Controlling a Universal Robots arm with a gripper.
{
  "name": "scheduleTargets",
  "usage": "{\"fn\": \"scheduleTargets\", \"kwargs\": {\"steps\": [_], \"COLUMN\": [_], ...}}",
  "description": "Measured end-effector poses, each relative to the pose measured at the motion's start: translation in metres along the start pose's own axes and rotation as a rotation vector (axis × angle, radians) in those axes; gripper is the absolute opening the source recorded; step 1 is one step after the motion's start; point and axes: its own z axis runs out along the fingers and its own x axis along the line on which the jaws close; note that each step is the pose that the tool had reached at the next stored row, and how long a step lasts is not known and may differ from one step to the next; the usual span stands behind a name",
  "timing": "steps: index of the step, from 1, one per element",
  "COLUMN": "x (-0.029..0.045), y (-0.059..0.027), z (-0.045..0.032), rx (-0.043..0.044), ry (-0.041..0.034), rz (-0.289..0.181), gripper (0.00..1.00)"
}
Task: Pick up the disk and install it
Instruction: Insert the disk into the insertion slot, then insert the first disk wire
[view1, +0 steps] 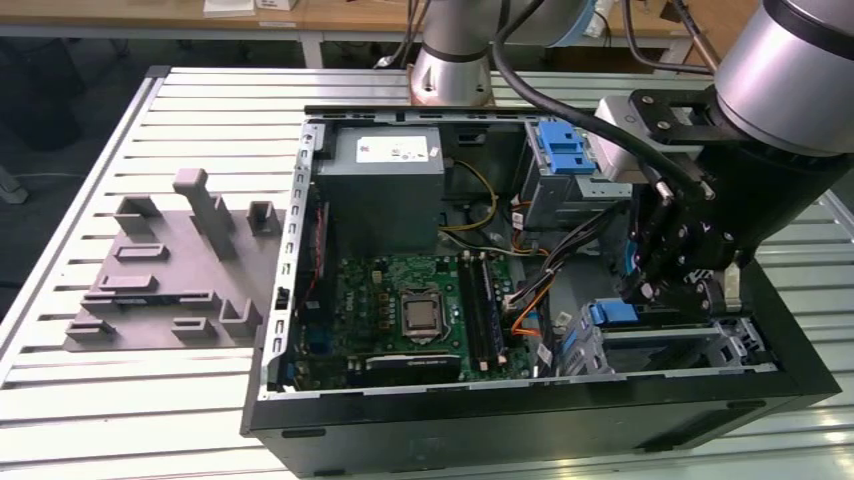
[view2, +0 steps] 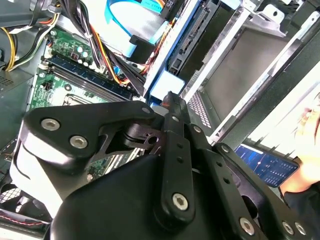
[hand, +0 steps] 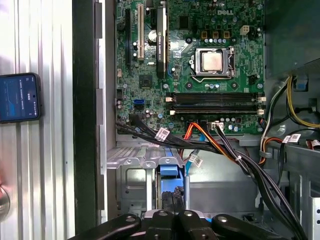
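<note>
The claw is closed, its tips against the blue-framed end of the disk, which sits in the silver drive cage at a corner of the open computer case, beside the motherboard, on the slatted counter

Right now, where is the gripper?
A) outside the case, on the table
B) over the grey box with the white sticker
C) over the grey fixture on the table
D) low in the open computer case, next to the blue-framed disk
D: in the exterior view the gripper is down inside the computer case, in its corner, close beside the disk with its blue frame, far from the grey fixture.
</note>
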Motion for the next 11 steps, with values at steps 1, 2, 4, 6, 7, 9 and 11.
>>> {"fn": "scheduleTargets", "kwargs": {"steps": [1,2,4,6,7,9,11], "x": [0.0,0.0,0.0,0.0,0.0,0.0,-0.0001], "y": [0.0,0.0,0.0,0.0,0.0,-0.0001,-0.001], "z": [0.0,0.0,0.0001,0.0001,0.0001,0.0001,0.0002], "rx": [0.0,0.0,0.0,0.0,0.0,0.0,0.0], "ry": [0.0,0.0,0.0,0.0,0.0,0.0,-0.0002], "rz": [0.0,0.0,0.0,0.0,0.0,0.0,0.0], "gripper": [0.11,0.11,0.11,0.11,0.11,0.11,0.11]}}
